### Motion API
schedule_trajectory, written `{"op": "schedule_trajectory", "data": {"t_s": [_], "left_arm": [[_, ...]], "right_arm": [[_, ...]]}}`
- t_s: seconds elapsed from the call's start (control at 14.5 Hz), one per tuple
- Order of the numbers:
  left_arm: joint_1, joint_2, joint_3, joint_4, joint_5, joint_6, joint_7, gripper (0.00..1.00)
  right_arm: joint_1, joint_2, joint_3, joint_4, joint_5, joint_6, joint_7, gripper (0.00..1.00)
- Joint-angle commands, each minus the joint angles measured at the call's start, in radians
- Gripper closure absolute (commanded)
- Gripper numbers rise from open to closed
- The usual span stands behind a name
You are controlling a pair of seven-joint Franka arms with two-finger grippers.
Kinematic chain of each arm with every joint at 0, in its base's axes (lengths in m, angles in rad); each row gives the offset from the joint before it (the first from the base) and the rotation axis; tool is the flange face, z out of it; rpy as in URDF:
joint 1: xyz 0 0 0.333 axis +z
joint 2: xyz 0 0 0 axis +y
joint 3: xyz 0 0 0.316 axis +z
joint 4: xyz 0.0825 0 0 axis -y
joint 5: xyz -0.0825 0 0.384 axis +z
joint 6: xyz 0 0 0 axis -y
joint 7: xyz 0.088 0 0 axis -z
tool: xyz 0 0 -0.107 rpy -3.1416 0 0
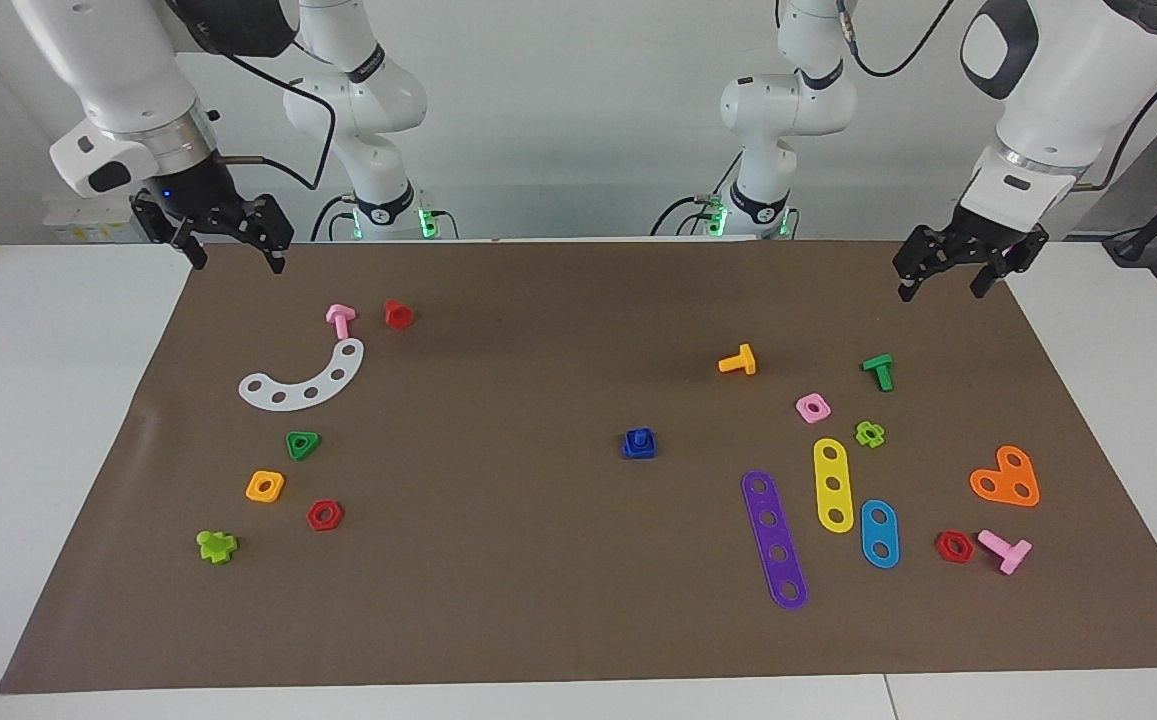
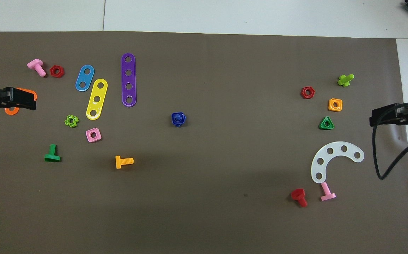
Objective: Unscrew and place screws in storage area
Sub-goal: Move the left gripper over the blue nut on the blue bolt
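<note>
Sitting mid-mat, glossy blue plastic screw [image 1: 639,442] threads a square nut.

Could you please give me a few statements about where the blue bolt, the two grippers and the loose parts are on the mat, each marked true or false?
1. The blue bolt sits in a blue nut near the middle of the mat. True.
2. The left gripper holds the blue bolt. False: it hangs open and empty over the mat's edge at the left arm's end.
3. The white curved strip lies toward the right arm's end of the table. True.
4. The purple strip lies beside the white curved strip. False: it lies toward the left arm's end, beside the yellow strip.
5. The right gripper rests on the green triangular nut. False: it hangs open over the mat's corner by the robots.
</note>
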Motion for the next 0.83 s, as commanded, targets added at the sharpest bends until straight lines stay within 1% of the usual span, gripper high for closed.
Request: {"op": "schedule_trajectory", "data": {"t_s": [0.0,0.34,0.48,0.62,0.76], "left_arm": [[0.008,-0.018,0.0,-0.019,-0.012,0.017,0.024,0.0],[-0.012,-0.013,-0.011,-0.033,-0.014,0.036,0.009,0.0],[-0.068,0.013,-0.011,-0.036,-0.022,0.056,-0.029,0.0],[-0.102,0.048,-0.011,-0.042,-0.066,0.095,-0.051,0.0],[-0.169,0.109,-0.008,-0.034,-0.072,0.124,-0.079,0.0]], "right_arm": [[-0.006,-0.014,0.007,-0.006,-0.013,-0.01,-0.023,0.0],[-0.006,-0.014,0.007,-0.006,-0.013,-0.01,-0.023,0.0],[-0.006,-0.014,0.007,-0.006,-0.013,-0.01,-0.023,0.0],[-0.006,-0.014,0.007,-0.006,-0.013,-0.01,-0.023,0.0],[-0.004,-0.014,0.007,-0.006,-0.013,-0.01,-0.023,0.0]]}}
